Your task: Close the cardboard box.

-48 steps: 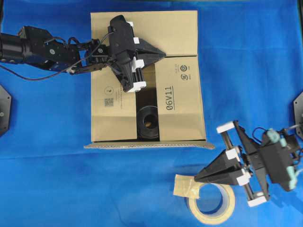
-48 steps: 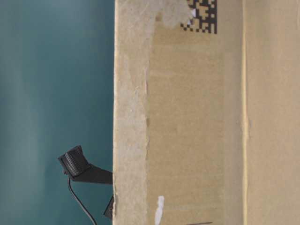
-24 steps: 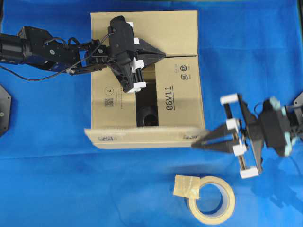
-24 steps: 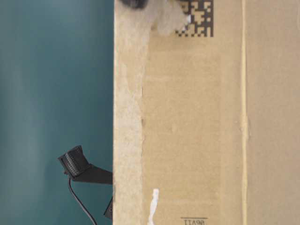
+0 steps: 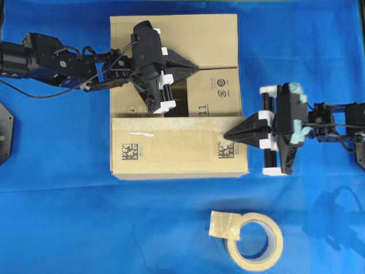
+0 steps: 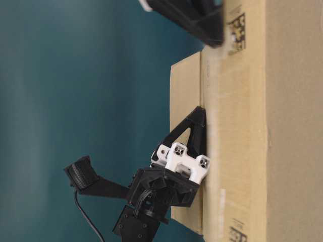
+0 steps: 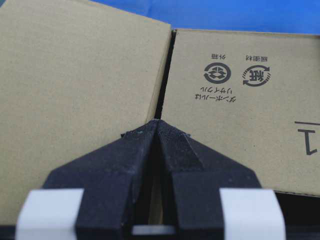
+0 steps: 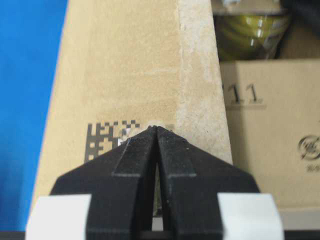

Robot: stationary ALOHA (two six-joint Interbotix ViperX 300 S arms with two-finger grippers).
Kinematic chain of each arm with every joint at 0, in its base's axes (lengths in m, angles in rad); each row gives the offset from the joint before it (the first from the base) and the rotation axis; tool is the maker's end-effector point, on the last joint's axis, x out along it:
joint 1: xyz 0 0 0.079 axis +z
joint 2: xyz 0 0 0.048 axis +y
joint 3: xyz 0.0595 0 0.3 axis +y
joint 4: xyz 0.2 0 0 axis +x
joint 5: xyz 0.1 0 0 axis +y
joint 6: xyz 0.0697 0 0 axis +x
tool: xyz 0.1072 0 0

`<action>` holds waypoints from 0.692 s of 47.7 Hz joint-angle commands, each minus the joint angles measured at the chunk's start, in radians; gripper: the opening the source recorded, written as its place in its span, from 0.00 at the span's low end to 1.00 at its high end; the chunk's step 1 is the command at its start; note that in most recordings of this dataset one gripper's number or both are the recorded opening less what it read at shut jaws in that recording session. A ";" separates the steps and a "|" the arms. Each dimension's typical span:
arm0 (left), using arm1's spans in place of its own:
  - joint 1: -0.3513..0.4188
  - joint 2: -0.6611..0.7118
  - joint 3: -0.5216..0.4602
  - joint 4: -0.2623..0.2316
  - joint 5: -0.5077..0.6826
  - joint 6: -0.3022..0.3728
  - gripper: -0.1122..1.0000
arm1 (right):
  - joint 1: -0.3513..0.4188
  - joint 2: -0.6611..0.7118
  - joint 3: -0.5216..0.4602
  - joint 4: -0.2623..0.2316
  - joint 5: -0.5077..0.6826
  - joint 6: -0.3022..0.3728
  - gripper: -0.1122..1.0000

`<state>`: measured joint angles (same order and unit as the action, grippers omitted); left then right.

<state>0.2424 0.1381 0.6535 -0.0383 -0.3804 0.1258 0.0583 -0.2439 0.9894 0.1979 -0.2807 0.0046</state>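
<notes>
The brown cardboard box (image 5: 177, 40) sits at the upper middle of the blue cloth. Its far flap and both side flaps lie folded in. Its near flap (image 5: 171, 148), with two black data-matrix codes, lies folded over the top. My left gripper (image 5: 197, 67) is shut and empty, tips on the seam between the far flap (image 7: 75, 65) and the right side flap (image 7: 250, 110). My right gripper (image 5: 226, 136) is shut and empty, tips on the near flap (image 8: 125, 75) by a data-matrix code (image 8: 107, 137). A narrow gap (image 5: 175, 108) remains open in the middle.
A beige tape roll (image 5: 255, 241) with a loose strip lies on the cloth at the front, right of centre. The table-level view shows the box wall (image 6: 292, 126) close up with the right gripper against it. A dark round object (image 8: 250, 35) shows inside the box.
My right gripper swung from beside the tape roll up to the box's right side, and the near flap folded from standing on edge to lying over the top. The left arm stayed put.
</notes>
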 commanded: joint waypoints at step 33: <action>-0.028 -0.227 -0.054 -0.002 0.106 -0.006 0.10 | -0.002 0.017 -0.029 0.020 -0.018 -0.002 0.10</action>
<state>0.2117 -0.0291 0.6305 -0.0383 -0.2884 0.1135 0.0568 -0.2224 0.9802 0.2148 -0.2930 0.0046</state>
